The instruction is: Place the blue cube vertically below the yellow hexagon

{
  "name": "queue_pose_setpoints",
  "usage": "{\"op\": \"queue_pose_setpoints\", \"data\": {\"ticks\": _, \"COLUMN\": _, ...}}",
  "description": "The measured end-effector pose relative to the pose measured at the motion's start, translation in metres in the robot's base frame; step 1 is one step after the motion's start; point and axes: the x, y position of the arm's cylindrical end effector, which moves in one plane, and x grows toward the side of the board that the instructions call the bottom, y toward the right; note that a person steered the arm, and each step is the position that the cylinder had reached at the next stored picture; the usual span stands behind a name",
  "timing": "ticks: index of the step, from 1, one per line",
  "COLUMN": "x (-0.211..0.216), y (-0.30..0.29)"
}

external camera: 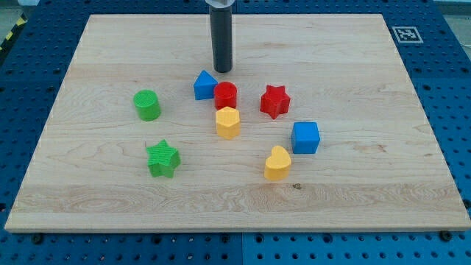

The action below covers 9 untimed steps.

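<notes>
The blue cube (305, 138) sits right of the board's centre. The yellow hexagon (228, 122) stands to its left and slightly higher in the view, just below a red cylinder (225, 95). My tip (222, 70) is at the end of the dark rod near the view's top centre. It sits just above and right of a blue triangular block (204, 85), well up and left of the blue cube, touching no block.
A red star (274, 101) lies above the blue cube. A yellow heart (277, 163) lies below-left of the cube. A green cylinder (147, 104) and a green star (163, 159) are on the left. The wooden board (88, 199) rests on a blue perforated table.
</notes>
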Motion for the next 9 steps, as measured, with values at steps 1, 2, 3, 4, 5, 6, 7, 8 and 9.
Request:
{"op": "queue_pose_setpoints", "data": {"ticks": 1, "x": 0.0, "y": 0.0}}
{"op": "queue_pose_setpoints", "data": {"ticks": 2, "x": 0.0, "y": 0.0}}
{"op": "queue_pose_setpoints", "data": {"ticks": 3, "x": 0.0, "y": 0.001}}
{"op": "queue_pose_setpoints", "data": {"ticks": 4, "x": 0.0, "y": 0.028}}
{"op": "queue_pose_setpoints", "data": {"ticks": 5, "x": 0.0, "y": 0.071}}
{"op": "queue_pose_setpoints", "data": {"ticks": 6, "x": 0.019, "y": 0.108}}
{"op": "queue_pose_setpoints", "data": {"ticks": 7, "x": 0.051, "y": 0.162}}
{"op": "queue_pose_setpoints", "data": {"ticks": 8, "x": 0.102, "y": 0.192}}
{"op": "queue_pose_setpoints", "data": {"ticks": 9, "x": 0.153, "y": 0.202}}
